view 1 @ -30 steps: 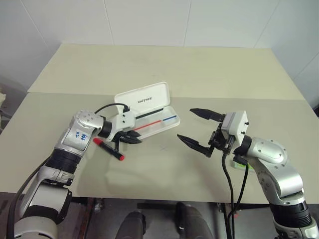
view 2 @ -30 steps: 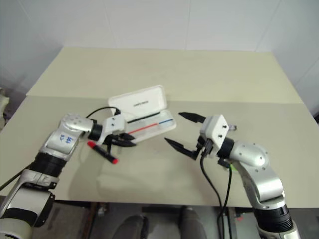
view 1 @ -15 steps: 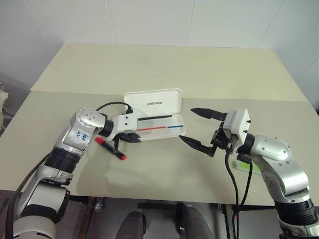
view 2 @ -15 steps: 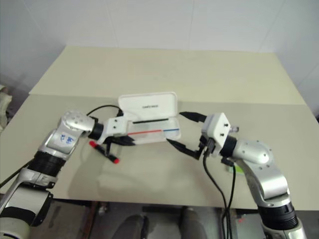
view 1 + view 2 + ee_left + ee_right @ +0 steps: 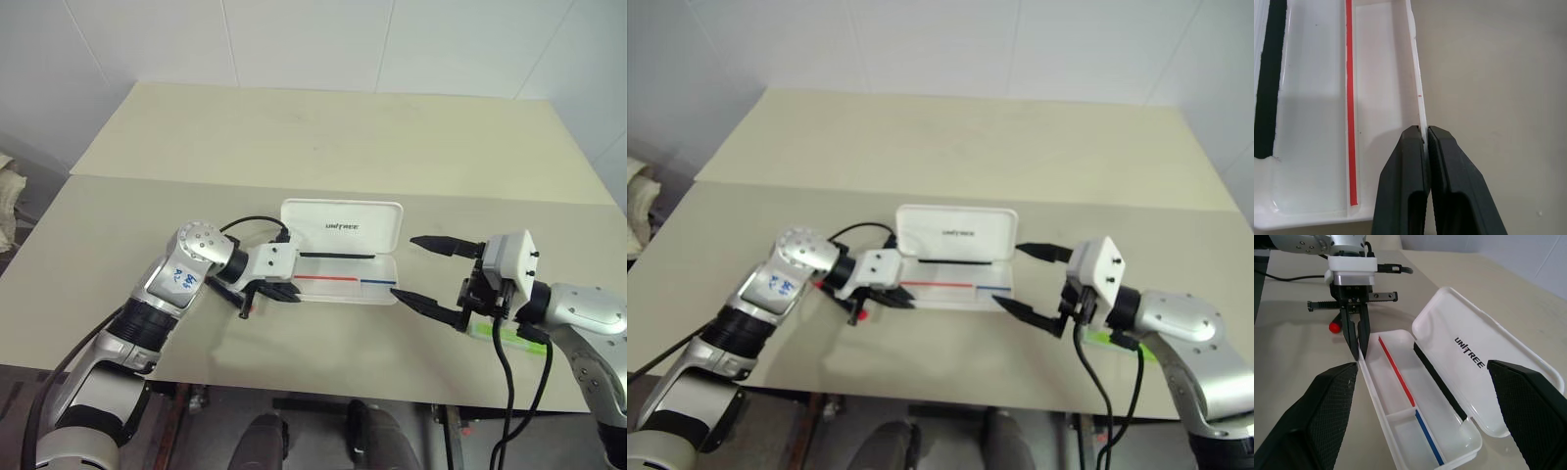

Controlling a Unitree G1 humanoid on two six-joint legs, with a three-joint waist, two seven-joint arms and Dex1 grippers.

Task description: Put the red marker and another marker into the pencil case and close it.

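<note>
— Since a second ago the pencil case (image 5: 345, 264) has swung from a slant to lie square along the table (image 5: 294, 137), and it now sits further toward the robot's right, with the left pincer (image 5: 1426, 142) still clamped on it. The camera has shifted too.

— How does that pincer hold it?

— Its two black fingers (image 5: 1405, 186) are pressed together on the thin front wall of the tray, near the tray's left end. The lid stands open behind, lettering facing up, and a red and blue stripe runs along the tray floor.

— And the red marker?

— The red marker (image 5: 854, 315) lies on the table just left of the case, mostly hidden under the left pincer; only its red ends and part of its black body show.

— The green one?

— Another marker (image 5: 505, 333), lime green, lies on the table under the right forearm, well apart from the case.

— The right pincer?

— The right pincer (image 5: 416, 269) is spread wide and holds nothing, its tips just beside the case's right end.
</note>
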